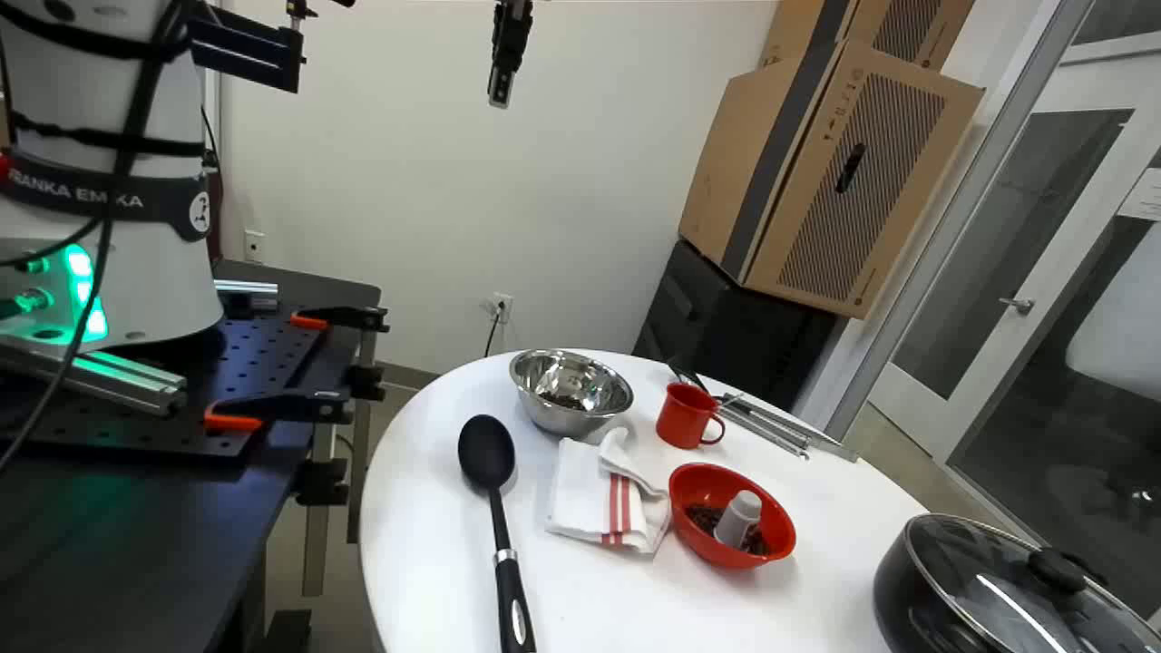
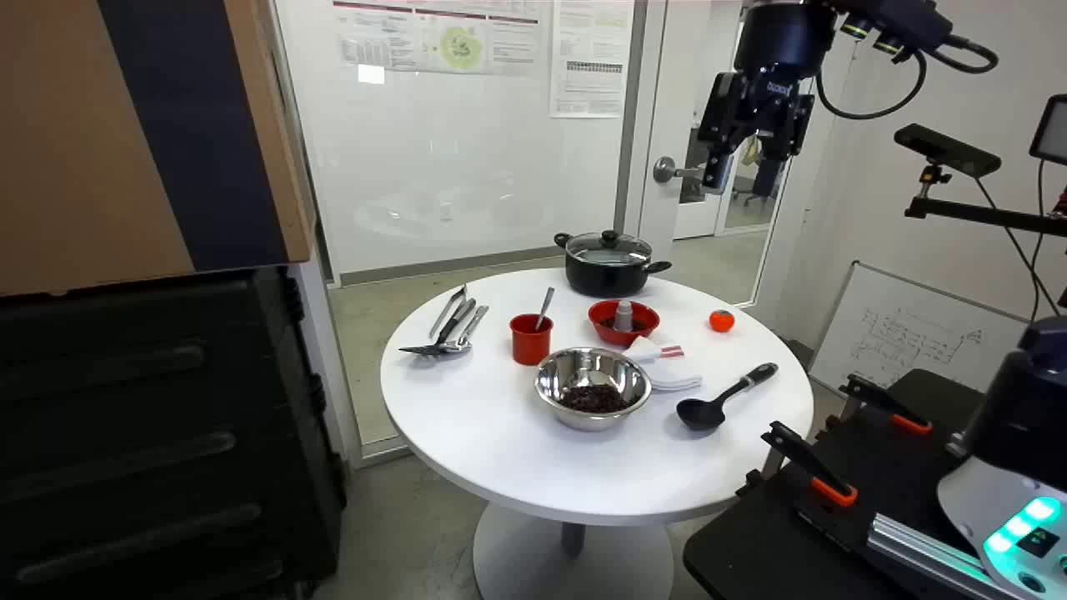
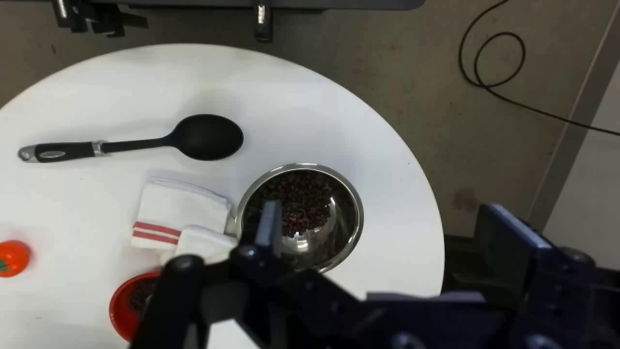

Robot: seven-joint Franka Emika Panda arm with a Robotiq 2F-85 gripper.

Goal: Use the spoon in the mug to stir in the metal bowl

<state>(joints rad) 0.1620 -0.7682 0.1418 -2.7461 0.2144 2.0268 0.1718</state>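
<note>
The red mug [image 1: 685,417] stands upright on the white round table, and it also shows in an exterior view [image 2: 530,343]. The thin metal spoon [image 2: 544,307] leans in the mug with its handle sticking up; its head is hidden inside. The shiny metal bowl [image 1: 567,417] stands beside the mug [image 2: 588,422] and holds dark bean-like bits; it also shows in the wrist view [image 3: 359,218]. My gripper [image 2: 738,178] is open and empty, high above the table. In the wrist view its fingers [image 3: 387,225] are wide apart, one overlapping the bowl. The mug and spoon are not visible there.
A long black spoon [image 2: 702,413], a folded towel [image 2: 671,379], a red bowl [image 2: 617,337] with a grey cup, a tomato [image 2: 721,321], a lidded black pot [image 2: 607,277] and several metal utensils [image 2: 450,333] lie around the mug and metal bowl.
</note>
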